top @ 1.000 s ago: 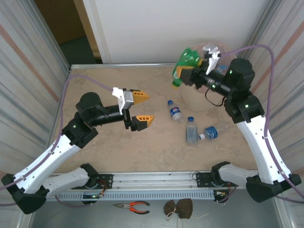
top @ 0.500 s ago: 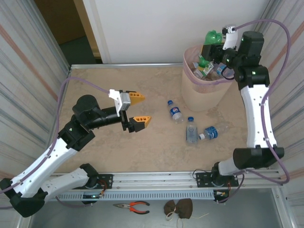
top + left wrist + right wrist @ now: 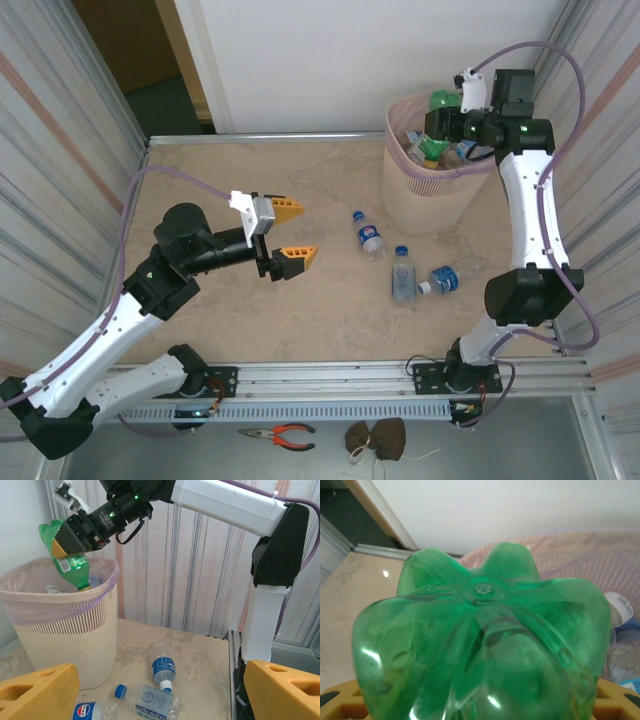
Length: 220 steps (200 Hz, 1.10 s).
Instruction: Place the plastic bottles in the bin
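You're at the drop: your right gripper (image 3: 70, 540) is clamped on the green bottle (image 3: 70, 562), neck-down over the bin (image 3: 420, 205) at two o'clock on the table (image 3: 330, 180). Next, spread those fingers so it falls inside. Your left gripper (image 3: 300, 230) hangs wide open, empty; three clear bottles (image 3: 402, 275) lie at seven o'clock from the bin.

The mouth of the bin (image 3: 425, 205), at the upper right of the top view, is partly blocked by the right hand (image 3: 67, 544) and the green bottle (image 3: 70, 565) gripped neck-down over it. Bare counter (image 3: 220, 175) is seen across the upper left. Passage at centre right is obstructed by three clear bottles (image 3: 402, 275), flanked on the left by the wide-spread left hand (image 3: 305, 230).
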Motion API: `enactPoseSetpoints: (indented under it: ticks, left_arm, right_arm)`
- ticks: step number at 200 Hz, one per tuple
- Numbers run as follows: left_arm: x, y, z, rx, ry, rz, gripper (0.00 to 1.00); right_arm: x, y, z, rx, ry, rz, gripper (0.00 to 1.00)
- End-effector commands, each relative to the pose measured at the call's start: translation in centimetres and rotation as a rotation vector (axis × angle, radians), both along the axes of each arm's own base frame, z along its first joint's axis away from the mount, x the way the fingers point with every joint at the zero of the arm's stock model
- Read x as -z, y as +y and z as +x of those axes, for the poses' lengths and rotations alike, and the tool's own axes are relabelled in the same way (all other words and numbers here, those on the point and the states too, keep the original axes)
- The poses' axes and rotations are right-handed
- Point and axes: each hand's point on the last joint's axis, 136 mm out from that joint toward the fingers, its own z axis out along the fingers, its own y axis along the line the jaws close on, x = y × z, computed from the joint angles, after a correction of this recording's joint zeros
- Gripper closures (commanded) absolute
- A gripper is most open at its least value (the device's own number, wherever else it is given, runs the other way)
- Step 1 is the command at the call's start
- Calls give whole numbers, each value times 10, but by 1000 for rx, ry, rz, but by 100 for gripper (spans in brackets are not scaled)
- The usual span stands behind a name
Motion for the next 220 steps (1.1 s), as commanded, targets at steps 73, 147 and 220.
enactPoseSetpoints:
  ticks: [73,147,220]
  left_arm:
    - [-1,3,1,-12,1,-22,14]
    - [-1,3,2,-12,4,-25,14]
    - [6,2,7,-35,34,-10,15]
  right_arm:
    - [31,4,-13,-23,100,-6,30]
    - [-7,5,-21,-21,1,-11,33]
    - [36,13,-16,-52,116,-37,68]
